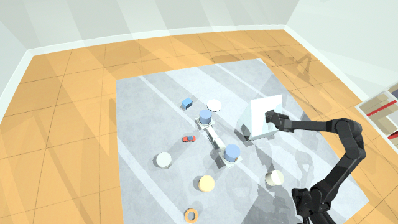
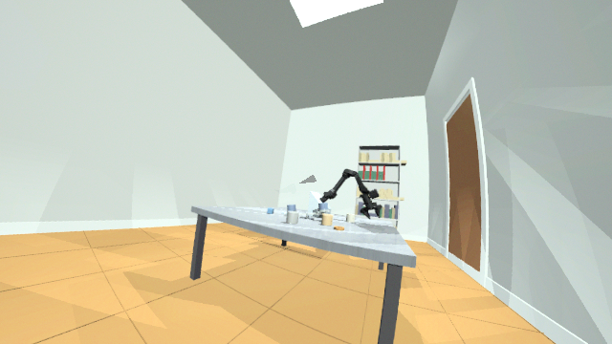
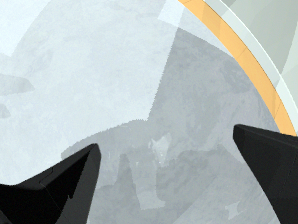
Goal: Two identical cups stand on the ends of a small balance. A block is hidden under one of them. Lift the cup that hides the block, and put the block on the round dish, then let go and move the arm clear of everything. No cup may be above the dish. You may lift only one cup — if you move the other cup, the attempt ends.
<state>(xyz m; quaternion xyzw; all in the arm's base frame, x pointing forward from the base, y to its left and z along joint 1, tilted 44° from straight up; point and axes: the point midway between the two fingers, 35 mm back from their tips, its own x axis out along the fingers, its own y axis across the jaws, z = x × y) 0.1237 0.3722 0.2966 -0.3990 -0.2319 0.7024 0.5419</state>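
Two blue cups stand on the end plates of a white balance (image 1: 214,137). One cup (image 1: 205,116) (image 2: 291,207) is near the dish; the other cup (image 1: 232,152) (image 2: 323,206) is at the opposite end. No whole block shows at either cup, and the balance's tilt is hard to tell. The round white dish (image 1: 214,105) lies beyond the first cup, with nothing on it. My gripper (image 2: 373,214) (image 3: 169,142) is open and empty, over the table's right part in the top view, well away from both cups.
A blue block (image 1: 186,103) and red toy car (image 1: 189,139) lie near the balance. A pale cylinder (image 1: 163,160), yellow cylinder (image 1: 206,183), cream cylinder (image 1: 275,178) and orange ring (image 1: 186,215) surround it. A tall white wedge-shaped body (image 1: 259,119) stands by the arm's base.
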